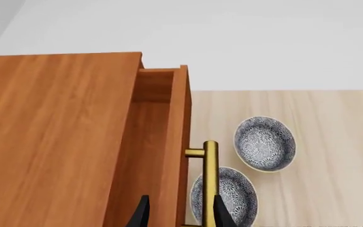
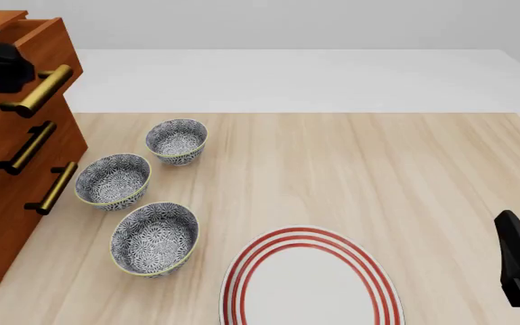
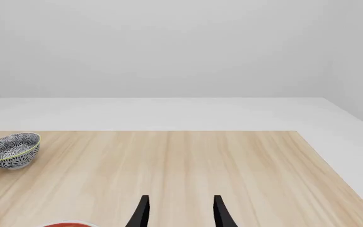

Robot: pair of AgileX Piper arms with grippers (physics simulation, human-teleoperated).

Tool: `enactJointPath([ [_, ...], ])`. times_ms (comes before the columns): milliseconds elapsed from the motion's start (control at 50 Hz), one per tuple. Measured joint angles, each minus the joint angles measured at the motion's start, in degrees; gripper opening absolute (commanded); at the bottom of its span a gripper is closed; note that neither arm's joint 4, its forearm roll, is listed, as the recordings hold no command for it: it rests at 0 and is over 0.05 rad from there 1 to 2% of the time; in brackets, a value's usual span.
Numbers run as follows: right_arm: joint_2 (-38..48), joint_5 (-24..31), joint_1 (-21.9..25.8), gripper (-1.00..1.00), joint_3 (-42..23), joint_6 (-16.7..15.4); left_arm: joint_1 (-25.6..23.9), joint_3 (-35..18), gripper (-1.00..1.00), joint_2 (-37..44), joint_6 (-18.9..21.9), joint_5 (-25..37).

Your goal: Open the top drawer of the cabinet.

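Wood cabinet (image 2: 7, 169): reddish-brown, tall, standing at the far left of the tabletop (image 2: 351, 176) in the front view, three brass bar handles down its front.
Top drawer (image 1: 162, 142): uppermost of the three, pulled a short way out of the cabinet; the left wrist view shows the open gap behind its front panel.
Brass handle (image 1: 211, 179): the top drawer's bar, standing off the drawer front on a short post.
Left gripper (image 1: 178, 213): up at the top drawer, its fingers apart, one on the inner side of the drawer front and one on the handle side, the drawer's front panel between them; whether either fingertip touches cannot be told. In the front view only a dark part of it shows, at the cabinet's upper left.
Lower drawers: both flush with the cabinet front, handles untouched.
Bowls: three blue-patterned ones just right of the cabinet, the far bowl (image 2: 177, 140), the middle bowl (image 2: 113, 181) nearest the lowest handle, the near bowl (image 2: 154, 238); two of them lie below the handle in the left wrist view.
Plate (image 2: 310, 281): white with red rings, at the near edge, right of the bowls and apart from them.
Right gripper (image 3: 179, 213): low at the right near edge, well apart from the cabinet, fingers apart, nothing between them.
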Motion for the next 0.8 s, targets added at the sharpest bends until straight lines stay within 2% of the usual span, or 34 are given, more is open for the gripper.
enactJointPath([
  [800,0.0,0.0,0.0,1.0,0.0,0.0,-2.1,1.2,1.0,1.83,-0.44,-2.33],
])
